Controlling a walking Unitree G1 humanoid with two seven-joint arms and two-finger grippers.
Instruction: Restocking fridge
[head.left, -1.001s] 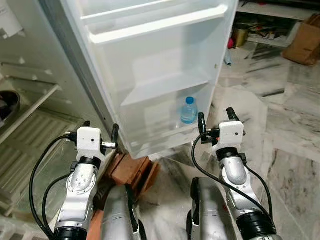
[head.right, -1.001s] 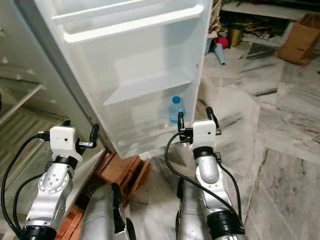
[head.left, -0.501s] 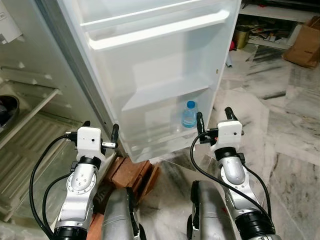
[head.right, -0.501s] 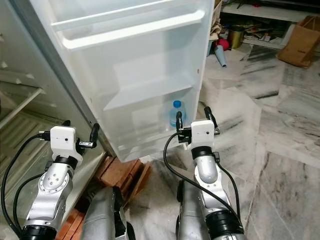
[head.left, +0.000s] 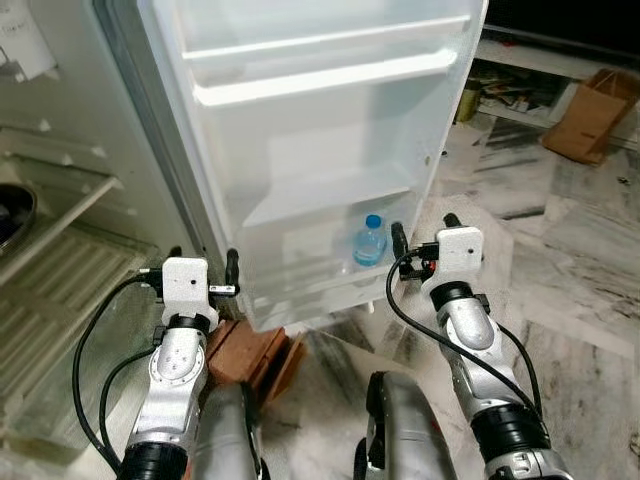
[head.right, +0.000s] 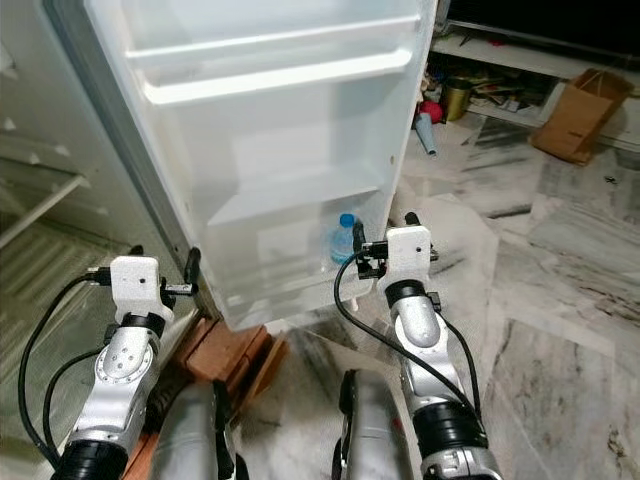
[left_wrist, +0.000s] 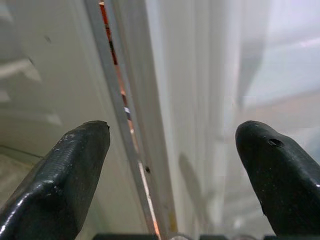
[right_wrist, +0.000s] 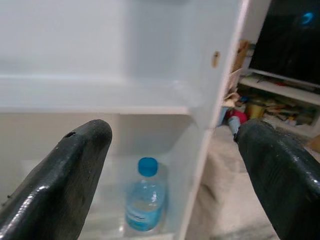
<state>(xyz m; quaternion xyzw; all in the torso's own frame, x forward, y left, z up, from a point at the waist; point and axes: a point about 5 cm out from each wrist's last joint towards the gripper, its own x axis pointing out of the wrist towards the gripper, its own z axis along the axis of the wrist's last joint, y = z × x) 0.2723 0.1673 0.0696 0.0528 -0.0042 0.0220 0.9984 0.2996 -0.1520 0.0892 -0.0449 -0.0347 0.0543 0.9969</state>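
Note:
The white fridge door (head.left: 320, 150) stands open before me, its shelves bare except the bottom one. A small clear water bottle (head.left: 369, 241) with a blue cap stands upright there, near the door's outer edge; the same bottle (right_wrist: 146, 202) appears in the right wrist view. My right gripper (head.left: 420, 224) is open and empty, held just in front of and right of the bottle. My left gripper (head.left: 204, 262) is open and empty, level with the door's hinge edge (left_wrist: 132, 120), which runs between its fingers in the left wrist view.
The fridge body with wire shelves (head.left: 60, 270) lies to my left. Red bricks (head.left: 250, 350) prop up the fridge base. Marble floor (head.left: 560, 270) spreads right, with a brown paper bag (head.left: 588, 113) and low shelves of clutter (head.left: 510, 85) at the far right.
The camera has tilted up slightly, so the door and bottle sit a little lower in view. Both grippers keep their pose, open and empty.

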